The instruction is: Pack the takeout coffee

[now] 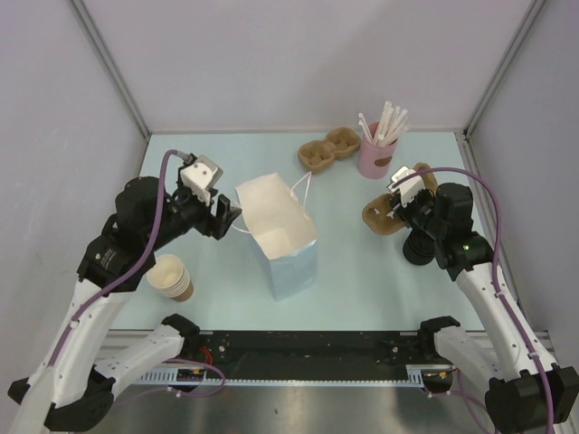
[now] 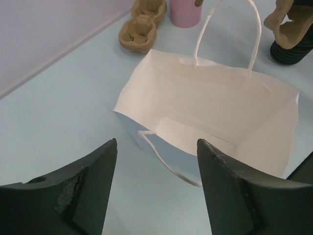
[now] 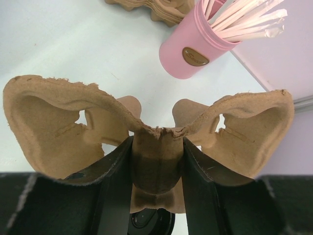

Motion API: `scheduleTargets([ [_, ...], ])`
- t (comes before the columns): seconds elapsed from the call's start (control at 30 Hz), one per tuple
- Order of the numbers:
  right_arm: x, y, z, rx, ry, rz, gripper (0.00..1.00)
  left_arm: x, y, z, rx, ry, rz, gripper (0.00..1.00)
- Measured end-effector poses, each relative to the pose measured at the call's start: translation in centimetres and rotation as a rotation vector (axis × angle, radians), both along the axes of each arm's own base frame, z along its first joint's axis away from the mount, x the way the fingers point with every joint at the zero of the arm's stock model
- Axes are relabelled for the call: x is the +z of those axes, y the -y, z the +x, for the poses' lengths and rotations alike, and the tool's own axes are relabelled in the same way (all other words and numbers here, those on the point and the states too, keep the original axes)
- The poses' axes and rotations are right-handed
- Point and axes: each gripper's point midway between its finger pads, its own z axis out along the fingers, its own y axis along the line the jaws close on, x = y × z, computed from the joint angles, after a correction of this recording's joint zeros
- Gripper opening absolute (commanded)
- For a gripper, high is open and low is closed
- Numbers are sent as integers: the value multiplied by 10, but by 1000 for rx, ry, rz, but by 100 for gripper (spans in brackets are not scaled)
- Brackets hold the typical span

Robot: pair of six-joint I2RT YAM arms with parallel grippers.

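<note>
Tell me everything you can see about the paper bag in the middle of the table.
The bag is paper, pale blue outside and white inside, with two white cord handles. It stands upright on the table, mouth open, between the arms; only its folded bottom shows inside. The handle on the left gripper's side hangs outward, the other stands up. That gripper is at the bag's rim, jaws open; I cannot tell whether it touches.

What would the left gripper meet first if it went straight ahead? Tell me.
Probably the open white paper bag, at its near rim and thin white cord handle; the left gripper points at it with jaws open. Depth is unclear.
</note>
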Motion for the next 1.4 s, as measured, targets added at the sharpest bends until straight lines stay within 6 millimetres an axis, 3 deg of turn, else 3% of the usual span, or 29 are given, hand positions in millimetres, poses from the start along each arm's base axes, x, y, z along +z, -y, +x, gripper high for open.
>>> scheduleTargets([
  [0.17, 0, 0, 0, 0, -1, 0, 43, -16, -1, 0, 5, -41, 1, 60],
  [0.47, -1, 0, 0, 0, -2, -1, 43, -17, 0, 7, 19, -31, -1, 7],
  [0.57, -1, 0, 0, 0, -3, -1, 43, -17, 3, 16, 12, -27, 25, 1],
  [0.9, -1, 0, 0, 0, -2, 0, 43, -7, 27, 53, -36, -33, 70, 0],
  [1.2, -1, 0, 0, 0, -4, -1, 43, 60, 37, 37, -127, 101, -28, 0],
  [1.4, -3, -1, 1, 2, -9, -2, 43, 63, 48, 31, -196, 94, -52, 0],
])
